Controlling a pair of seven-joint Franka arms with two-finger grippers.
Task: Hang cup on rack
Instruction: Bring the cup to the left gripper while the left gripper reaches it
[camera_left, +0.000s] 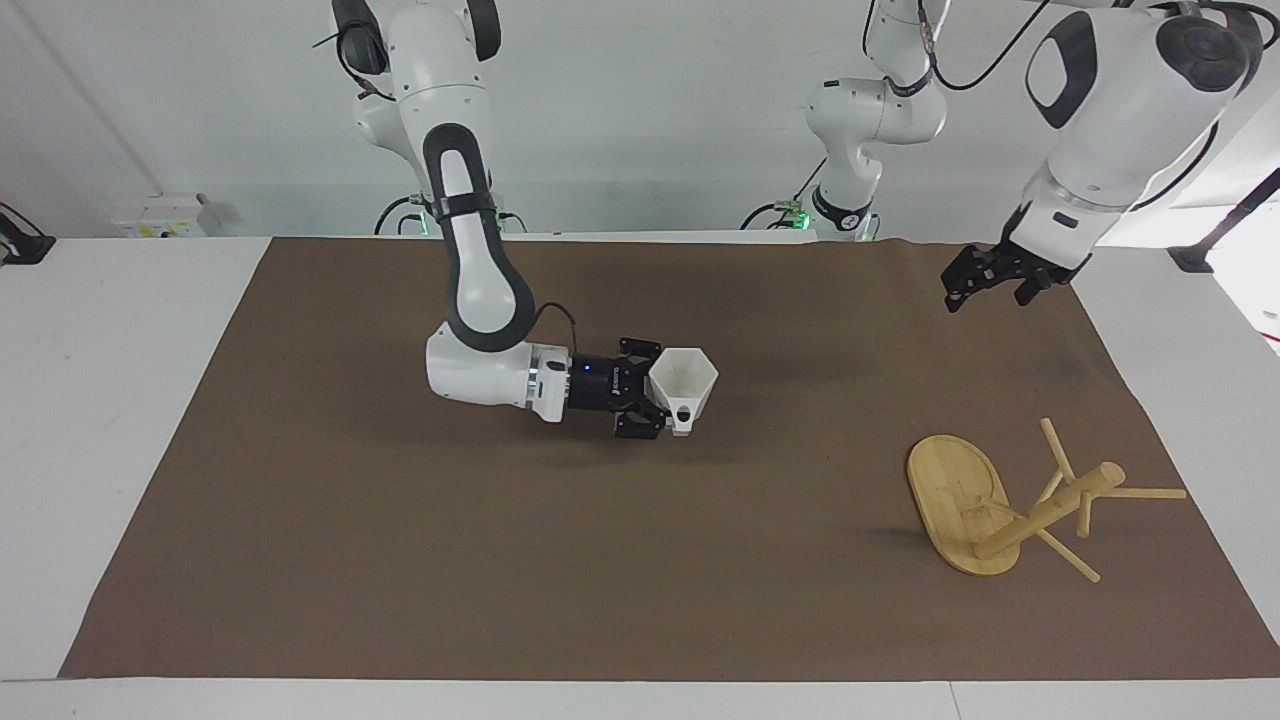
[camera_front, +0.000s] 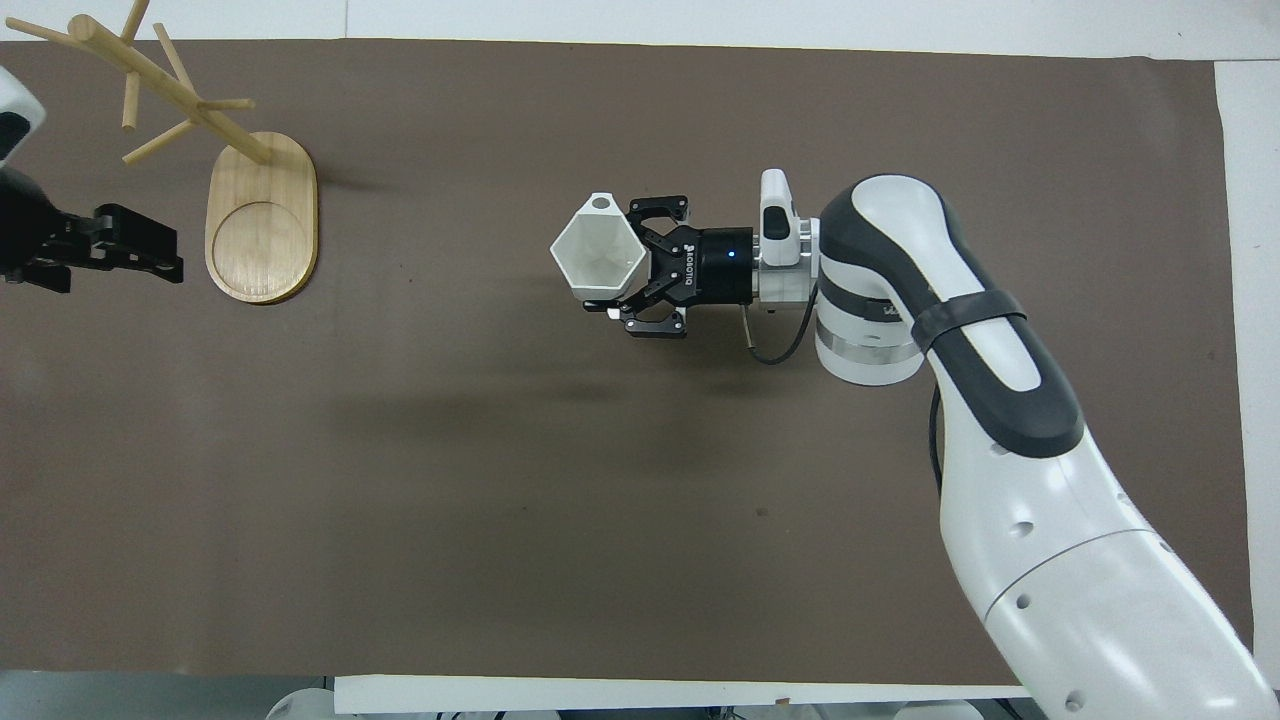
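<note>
white cup held in the air over the middle of the mat

facing view: the right gripper (camera_left: 655, 400) lies level above the brown paper mat (camera_left: 400, 560), its fingers clamped on the small white faceted cup with a hexagonal rim (camera_left: 685, 384); the cup sits at the gripper's tip, tilted, its rim turned toward the left arm's end of the table, its angular handle hanging low beside the lower finger; a shadow lies on the mat under the gripper and cup; the light bamboo rack with an oval base, round post and thin pegs (camera_left: 1010, 505) stands well apart from this gripper, toward the left arm's end of the table; the left gripper (camera_left: 985, 285) hangs in the air over the mat's edge, apart from the rack; its fingers are open.

overhead view: the right gripper (camera_front: 645, 280) reaches in sideways with the cup (camera_front: 598, 255) at its fingertips, the hollow of the cup showing, the handle on the side away from the robots; the rack (camera_front: 255, 215) lies well apart from the cup; the left gripper (camera_front: 135, 245) is just beside the rack's base in this view.
</note>
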